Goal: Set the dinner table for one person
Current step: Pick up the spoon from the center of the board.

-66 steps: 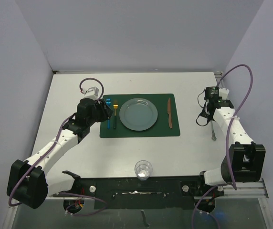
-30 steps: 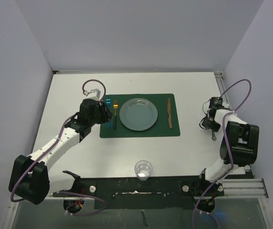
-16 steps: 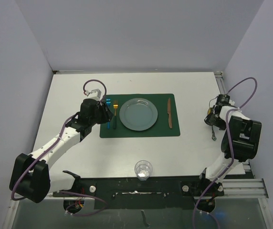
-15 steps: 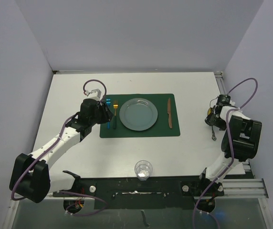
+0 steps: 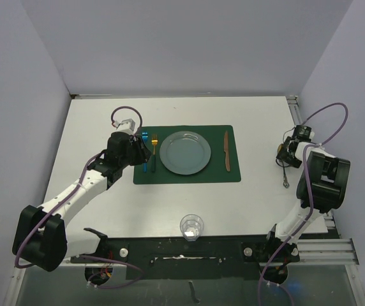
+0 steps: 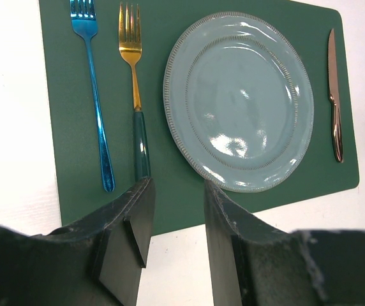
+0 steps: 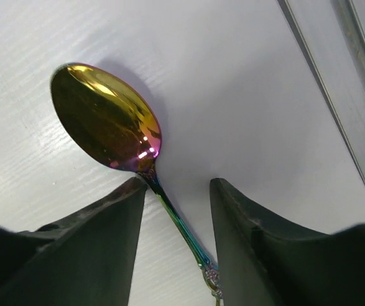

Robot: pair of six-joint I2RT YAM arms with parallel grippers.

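The white counter [image 5: 93, 121] fills the top view, long side running left-right. The left pincer [image 6: 177, 210] hangs over the green placemat [image 6: 67, 172], jaws apart, holding nothing. The right pincer [image 7: 177, 188] sits open astride a rainbow spoon [image 7: 106, 118] near the right rail.

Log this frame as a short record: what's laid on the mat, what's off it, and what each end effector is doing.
On placemat: plate; blue fork and gold fork on its left; knife on its right
Off placemat: spoon on the dinner table, far right; glass at near edge
Left end effector: open, empty, over the placemat's left end
Right end effector: open, fingers straddling the spoon's neck
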